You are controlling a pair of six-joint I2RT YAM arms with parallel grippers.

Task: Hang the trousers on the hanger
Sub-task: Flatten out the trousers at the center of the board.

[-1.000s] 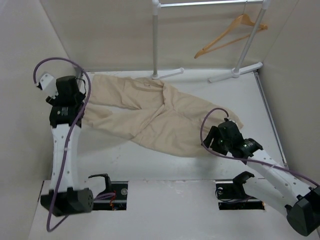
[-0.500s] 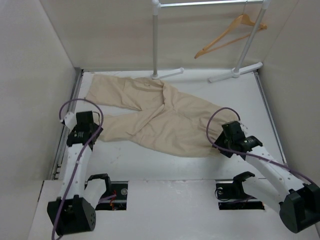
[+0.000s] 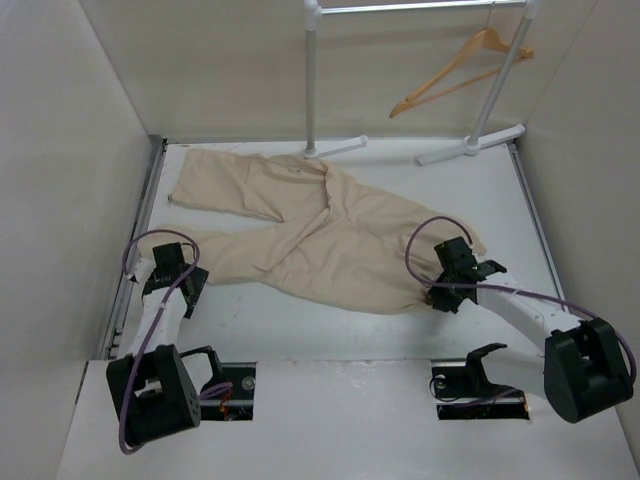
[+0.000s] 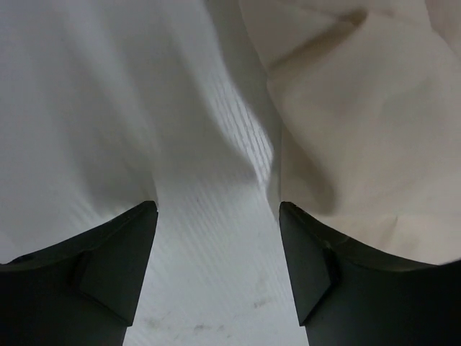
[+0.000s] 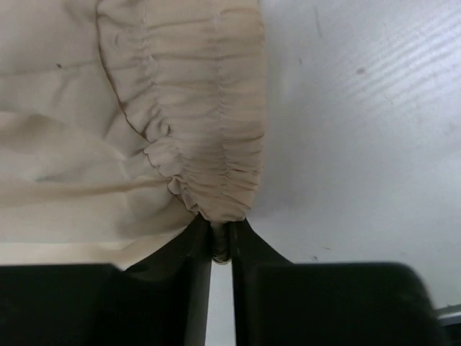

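1. Beige trousers (image 3: 320, 235) lie spread flat on the white worktop (image 3: 300, 325) across the middle of the overhead view. The waist is toward the right and the two legs run off to the left.
2. Over the last second the left arm has come down close to the worktop by the leg ends at the left of the frame. It has left the cloth lying where it was.
3. Left tool (image 4: 216, 216) is released. Its two dark fingers stand wide apart over bare worktop with nothing between them. A fold of cloth sits just beside the right-hand finger, and I cannot tell whether they touch.
4. Right tool (image 5: 221, 241) has gone from gaping to clenched in that same second. Its fingers are now almost together and nip the gathered elastic waistband at its near corner, right of centre in the overhead view.
5. To my eye this means the pick-up is starting from the waist end, with one arm gripping and the other free.
6. The wooden hanger (image 3: 455, 70) hangs on the white rack (image 3: 312, 80) at the upper right, well apart from the trousers and untouched, so all of the hanging is yet to be done.
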